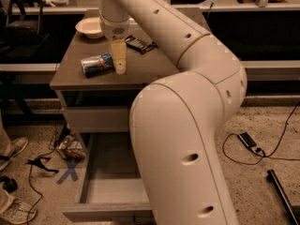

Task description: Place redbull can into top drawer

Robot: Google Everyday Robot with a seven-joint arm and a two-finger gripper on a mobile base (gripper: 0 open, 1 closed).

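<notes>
**Speckled floor, grey cabinet: can lying at the gripper's side**

Nearest: drawer (110, 191), pulled out, nothing visible in the part the arm leaves in view.
Cabinet top (154, 67), above and behind: can (97, 64) on its side, long axis roughly left-right.
Gripper (120, 68): pointing down at the can's right end, just beside it; open; contact cannot be told. The can lies to the gripper's left.
Farther: dark packet (139, 44), bowl (90, 27).

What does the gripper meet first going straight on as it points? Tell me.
Probably the cabinet top, right by the lying redbull can; the gripper points down at it. Depth is unclear, so it might clip the can.
</notes>
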